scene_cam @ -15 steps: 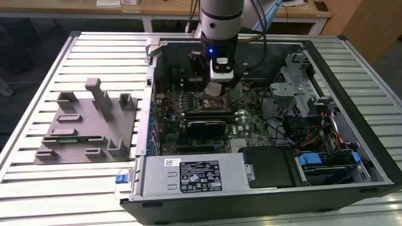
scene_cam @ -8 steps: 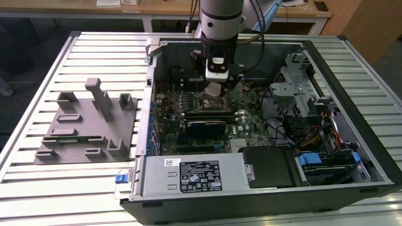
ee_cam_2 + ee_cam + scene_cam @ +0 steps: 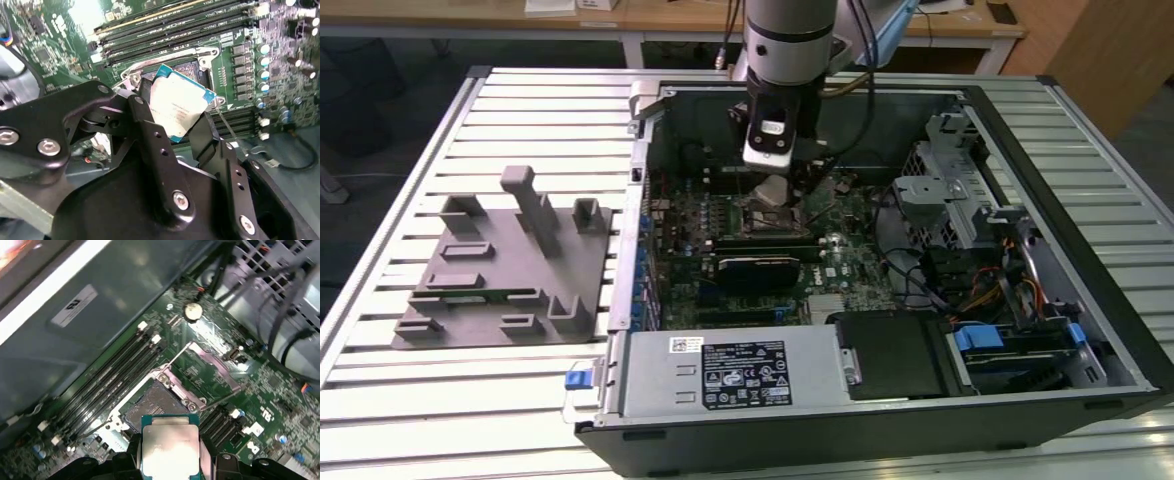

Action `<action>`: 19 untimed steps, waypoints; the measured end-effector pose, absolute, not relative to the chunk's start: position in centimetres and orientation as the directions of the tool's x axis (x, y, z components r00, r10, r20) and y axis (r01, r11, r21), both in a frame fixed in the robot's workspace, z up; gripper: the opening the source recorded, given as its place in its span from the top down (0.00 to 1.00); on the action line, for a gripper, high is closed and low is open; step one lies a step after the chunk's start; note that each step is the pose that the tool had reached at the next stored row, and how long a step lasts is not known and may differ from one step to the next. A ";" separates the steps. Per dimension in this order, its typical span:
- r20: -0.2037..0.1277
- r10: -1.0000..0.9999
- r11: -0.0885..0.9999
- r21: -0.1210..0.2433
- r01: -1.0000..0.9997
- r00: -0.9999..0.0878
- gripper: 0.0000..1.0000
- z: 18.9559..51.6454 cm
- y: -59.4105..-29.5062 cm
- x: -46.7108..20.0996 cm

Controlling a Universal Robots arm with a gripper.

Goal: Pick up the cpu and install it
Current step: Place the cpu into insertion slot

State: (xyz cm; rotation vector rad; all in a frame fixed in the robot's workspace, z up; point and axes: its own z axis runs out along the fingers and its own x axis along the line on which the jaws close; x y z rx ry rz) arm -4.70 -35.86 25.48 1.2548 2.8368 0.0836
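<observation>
End effector (image 3: 774, 185) hangs over the green motherboard (image 3: 843, 255) in the exterior view. Second wrist view: its black fingers (image 3: 155, 145) clamp the square silver-topped cpu (image 3: 179, 107), tilted. First wrist view: cpu near the dark metal-framed socket (image 3: 152, 407); placement step, seating likely needs levelling.

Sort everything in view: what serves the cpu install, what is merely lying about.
Job in hand:
shiny silver square cpu, clamped in the black gripper
open dark metal-framed socket on the green motherboard

Lying about:
grey moulded fixture tray
silver labelled power supply box
round coin battery
</observation>
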 end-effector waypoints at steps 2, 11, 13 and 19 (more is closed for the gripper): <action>-0.014 0.763 0.646 0.065 0.761 -0.646 0.45 25.5 -35.9 -4.7; -0.014 0.856 0.517 0.064 0.854 -0.517 0.45 25.4 -35.9 -4.7; -0.014 0.874 0.486 0.064 0.872 -0.486 0.45 25.4 -35.9 -4.7; -0.014 0.922 0.388 0.064 0.920 -0.388 0.45 25.2 -35.9 -4.7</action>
